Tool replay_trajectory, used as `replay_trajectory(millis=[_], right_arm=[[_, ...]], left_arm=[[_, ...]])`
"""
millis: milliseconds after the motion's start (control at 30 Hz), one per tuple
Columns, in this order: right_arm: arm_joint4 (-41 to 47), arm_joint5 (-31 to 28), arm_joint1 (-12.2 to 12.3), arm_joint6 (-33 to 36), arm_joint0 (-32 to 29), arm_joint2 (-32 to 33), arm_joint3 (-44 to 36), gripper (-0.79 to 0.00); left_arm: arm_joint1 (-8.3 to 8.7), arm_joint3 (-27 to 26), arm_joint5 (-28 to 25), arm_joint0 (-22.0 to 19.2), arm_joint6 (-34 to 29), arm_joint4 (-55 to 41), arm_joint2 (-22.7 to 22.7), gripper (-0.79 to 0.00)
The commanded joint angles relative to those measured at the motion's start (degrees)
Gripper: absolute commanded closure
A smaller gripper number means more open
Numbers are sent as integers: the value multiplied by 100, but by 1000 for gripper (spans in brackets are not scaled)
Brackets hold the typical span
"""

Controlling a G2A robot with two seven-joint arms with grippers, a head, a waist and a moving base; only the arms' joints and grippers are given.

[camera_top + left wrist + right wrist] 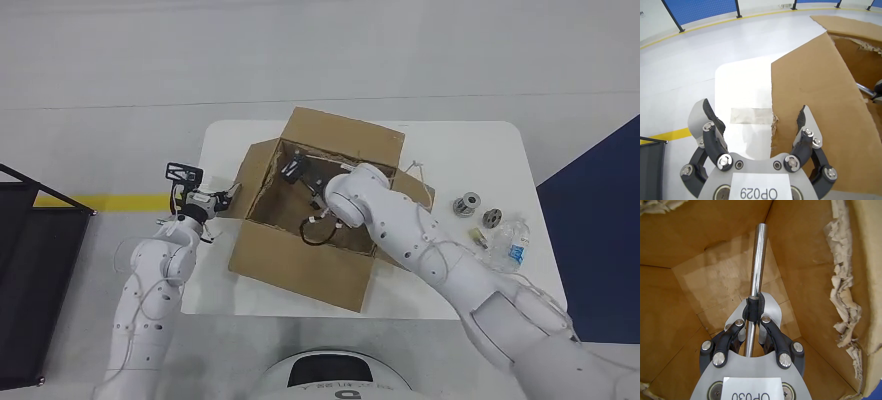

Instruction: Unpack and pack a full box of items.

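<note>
An open cardboard box (290, 262) stands in the middle of the white table (470, 150). My right arm goes down into it. Inside the box, my right gripper (753, 309) is shut on a shiny metal rod (758, 262) that points toward a bottom corner. My left gripper (755, 115) is open at the box's left flap (815, 91), whose torn edge lies between the fingers, one fingertip (803, 115) over cardboard and the other over the table. From above, the left gripper (225, 197) sits just beside that flap. The black part (293, 167) and black cable (318, 232) seen in the box belong to my right gripper.
Two metal spools (465, 205) (492, 217), a small piece (478, 237) and a clear plastic bag (510, 245) lie on the table right of the box. A strip of tape (750, 118) is stuck to the table by the flap. A black rack (30, 270) stands off to the left.
</note>
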Motion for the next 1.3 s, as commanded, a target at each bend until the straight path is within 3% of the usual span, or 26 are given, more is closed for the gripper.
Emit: replay_trajectory(millis=[0,200,233,267,367,433,600,700,800,967,1067,1167,1200,1233,1267], right_arm=[[30,3,-58,-35,48,-55,224,0],[129,191,-237,-44,198,-162,819,0],[129,202,-265,-57,224,-182,874,-129],[199,185,-291,-81,228,-182,929,-203],[238,135,-348,-150,238,-207,1086,-332],[242,120,-378,-169,250,-214,1168,-376],[275,83,-358,-266,233,-20,935,-360],[208,17,-182,-370,17,393,156,-336],[-113,-51,170,-320,-672,1207,-1344,-317],[-441,-469,768,-392,-3010,3489,-4486,-323],[-209,-671,934,-928,-4378,4938,-5198,-332],[274,-888,1000,-1432,-5284,6009,-5193,-360],[483,-899,1010,-1507,-5466,6291,-5036,-422],[635,-879,1018,-1531,-5569,6497,-4942,-643],[635,-879,1018,-1531,-5569,6497,-4942,-785]], left_arm=[[7,-14,1,10,6,-4,1,-785],[27,-47,12,29,0,42,23,-785],[29,-51,16,29,-4,45,28,-785],[31,-52,22,29,-5,42,35,-785],[37,-53,41,26,-19,41,58,-785],[37,-59,77,26,-30,12,73,-785],[44,-92,131,42,-28,14,115,-785],[52,-104,141,58,-34,29,124,-785],[62,-139,144,81,-46,49,131,-785],[79,-192,132,77,-78,110,146,-785],[85,-267,146,79,-66,51,131,-785],[89,-291,175,88,-15,8,126,-785],[89,-293,187,87,-11,3,134,-785],[90,-293,190,85,-11,2,138,-785],[90,-293,190,85,-11,2,138,-785]])
